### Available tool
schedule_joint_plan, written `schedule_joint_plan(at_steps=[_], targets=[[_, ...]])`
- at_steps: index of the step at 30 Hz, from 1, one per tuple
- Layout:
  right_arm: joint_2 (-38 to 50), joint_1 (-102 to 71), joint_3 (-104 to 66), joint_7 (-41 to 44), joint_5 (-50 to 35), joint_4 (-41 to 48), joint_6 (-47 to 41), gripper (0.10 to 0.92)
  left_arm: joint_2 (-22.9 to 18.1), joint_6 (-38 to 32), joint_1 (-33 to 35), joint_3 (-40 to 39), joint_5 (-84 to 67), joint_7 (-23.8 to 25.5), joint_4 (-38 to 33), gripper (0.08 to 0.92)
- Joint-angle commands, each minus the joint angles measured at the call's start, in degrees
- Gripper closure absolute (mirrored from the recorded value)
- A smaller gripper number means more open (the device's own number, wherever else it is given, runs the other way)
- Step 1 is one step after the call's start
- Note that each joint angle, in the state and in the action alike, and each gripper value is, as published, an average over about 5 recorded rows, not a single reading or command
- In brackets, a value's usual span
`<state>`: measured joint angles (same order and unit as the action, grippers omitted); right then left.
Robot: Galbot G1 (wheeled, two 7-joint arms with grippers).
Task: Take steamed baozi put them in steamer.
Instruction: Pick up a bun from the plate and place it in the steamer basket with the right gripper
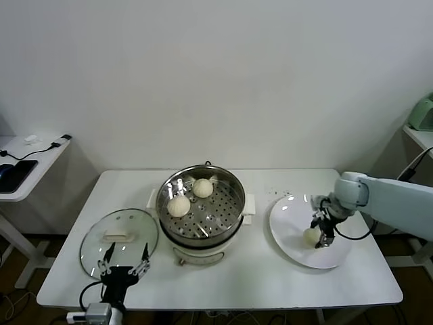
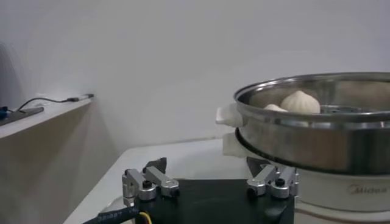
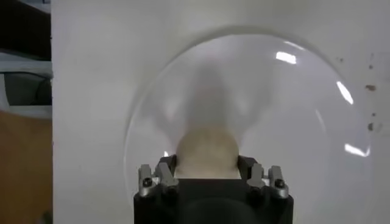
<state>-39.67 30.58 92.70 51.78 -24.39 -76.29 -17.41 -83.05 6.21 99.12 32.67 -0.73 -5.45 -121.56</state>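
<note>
Three steamed baozi show in my feeds. Two sit inside the steamer (image 1: 201, 208) on its perforated tray: one bun (image 1: 179, 205) toward the left side, one bun (image 1: 203, 187) toward the far side, the pair close together but apart. The third baozi (image 1: 311, 235) lies on the white plate (image 1: 291, 233) at the right of the table (image 1: 270, 277), in the plate's middle region.

My right gripper (image 1: 320, 237) is down over that plate. From the right wrist camera I see the bun (image 3: 207, 153) between the two fingers (image 3: 159, 176), one on each side and close against it; I read this as a wide grasp closed onto the bun, which rests on the plate.

One steamer stands at the table's centre, lid off. One glass lid (image 1: 119, 242) lies flat on the table to its left, near the front edge.

My left gripper (image 1: 124, 265) is parked at the near left edge, beside the lid, fingers spread wide and holding nothing. Its wrist camera shows the steamer wall (image 2: 317, 137) with two buns (image 2: 300, 102) rising above the rim.

One side shelf (image 1: 27, 159) stands far left, carrying a cable and a dark device.
</note>
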Motion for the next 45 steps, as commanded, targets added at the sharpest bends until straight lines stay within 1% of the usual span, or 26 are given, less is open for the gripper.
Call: schedule_joint_plan(at_steps=[1,7,14,16,19,24,28,45], targets=[[-6.60,24.64,11.91,4.97,-5.39,-3.19,4.79,0.362,0.01,0.08,0.11,-0.06,0.17,0.04,-0.62,0.177],[-16.40,35.08,8.69,8.71,-7.26,-6.73,10.91,0.364,0.20,0.18,0.25,-0.01,0.27,0.13,-1.26,0.177],[-28.51,33.96,0.34,10.00,-5.75,-10.00,23.80,0.364,0.28,0.07,0.54,0.00,0.33,0.12,-1.59,0.177],[-31.22,32.07,-1.19,10.34,-2.78,-11.07,27.01,0.364,0.23,0.04,0.64,0.02,0.32,0.09,-1.66,0.177],[-34.16,28.40,-2.40,10.51,4.27,-12.33,31.91,0.364,0.15,-0.02,0.77,0.13,0.29,0.05,-1.77,0.177],[-37.33,21.44,-2.84,9.67,14.77,-11.27,39.02,0.364,0.13,-0.19,1.00,0.43,0.15,-0.09,-1.76,0.177],[-38.98,16.97,-2.92,7.66,18.58,-9.20,40.88,0.364,0.16,-0.31,1.23,0.54,0.10,-0.18,-1.68,0.177],[-43.43,4.51,-2.79,2.63,24.32,1.25,39.49,0.364,-0.07,-0.36,1.31,0.27,0.11,-0.31,-1.53,0.177]])
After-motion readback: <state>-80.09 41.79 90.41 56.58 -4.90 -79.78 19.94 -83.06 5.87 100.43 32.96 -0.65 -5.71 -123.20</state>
